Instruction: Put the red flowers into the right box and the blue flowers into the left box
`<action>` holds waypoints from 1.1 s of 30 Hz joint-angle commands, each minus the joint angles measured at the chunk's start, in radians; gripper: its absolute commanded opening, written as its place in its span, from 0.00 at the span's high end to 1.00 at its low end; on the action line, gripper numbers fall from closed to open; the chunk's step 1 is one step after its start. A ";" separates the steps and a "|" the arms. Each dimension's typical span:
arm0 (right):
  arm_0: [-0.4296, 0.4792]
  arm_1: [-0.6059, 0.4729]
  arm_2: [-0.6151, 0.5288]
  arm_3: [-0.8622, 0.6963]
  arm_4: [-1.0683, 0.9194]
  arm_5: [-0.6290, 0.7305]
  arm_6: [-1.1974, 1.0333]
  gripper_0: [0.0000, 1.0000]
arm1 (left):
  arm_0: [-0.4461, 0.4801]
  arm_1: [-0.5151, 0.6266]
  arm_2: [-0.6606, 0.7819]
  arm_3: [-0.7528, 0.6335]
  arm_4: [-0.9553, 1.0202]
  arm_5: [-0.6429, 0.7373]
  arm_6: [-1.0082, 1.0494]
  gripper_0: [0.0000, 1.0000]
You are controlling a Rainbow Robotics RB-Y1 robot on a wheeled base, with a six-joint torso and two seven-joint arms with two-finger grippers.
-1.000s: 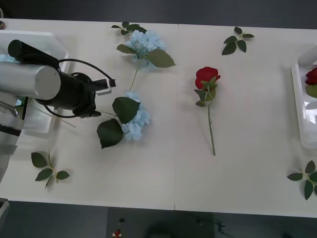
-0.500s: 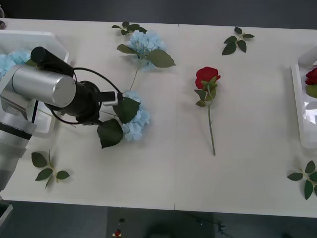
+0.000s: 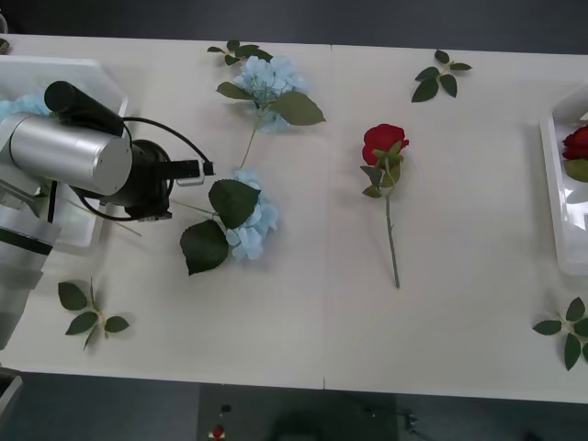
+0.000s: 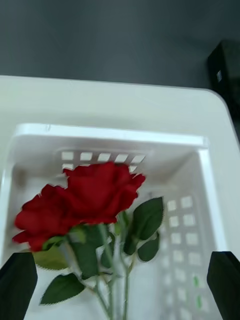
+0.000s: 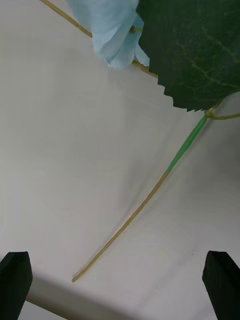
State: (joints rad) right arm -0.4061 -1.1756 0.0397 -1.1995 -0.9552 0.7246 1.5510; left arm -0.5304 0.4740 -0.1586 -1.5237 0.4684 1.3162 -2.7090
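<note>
We see wide cream-white matte table (image 3: 459,322), thin seam (image 3: 328,230) across middle. Dark grey floor beyond far edge and below near edge. Light even, shadows soft.

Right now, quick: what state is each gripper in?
Left gripper: open, empty, over the blue flower's stem.
Right gripper: open, empty, above the roses in the right box.
</note>
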 commanded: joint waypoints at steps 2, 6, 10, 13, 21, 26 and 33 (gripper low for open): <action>0.024 -0.009 -0.001 -0.117 -0.063 0.101 -0.117 0.00 | -0.013 0.006 -0.044 -0.015 0.004 -0.020 0.004 0.00; 0.108 -0.001 -0.003 -0.313 0.030 0.171 -0.324 0.00 | -0.010 -0.017 -0.058 -0.004 0.009 -0.018 0.004 0.00; 0.170 0.054 -0.001 -0.519 0.161 0.263 -0.523 0.00 | -0.007 -0.051 -0.058 0.037 0.012 -0.022 0.004 0.00; 0.182 0.102 0.000 -0.621 0.207 0.337 -0.606 0.00 | 0.000 -0.069 -0.058 0.057 0.019 -0.032 0.004 0.00; 0.159 0.214 0.094 -0.773 0.323 0.435 -0.704 0.00 | 0.001 -0.121 -0.061 0.099 0.030 -0.038 0.004 0.05; 0.102 0.300 0.201 -0.766 0.415 0.435 -0.724 0.00 | 0.001 -0.146 -0.065 0.132 0.042 -0.057 0.004 0.14; -0.008 0.429 0.295 -0.670 0.461 0.435 -0.747 0.00 | 0.001 -0.147 -0.125 0.142 0.044 -0.086 0.004 0.63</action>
State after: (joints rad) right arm -0.3642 -0.7712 0.3362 -1.8893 -0.5030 1.1596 0.8680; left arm -0.5299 0.3175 -0.2591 -1.3675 0.5153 1.2383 -2.7090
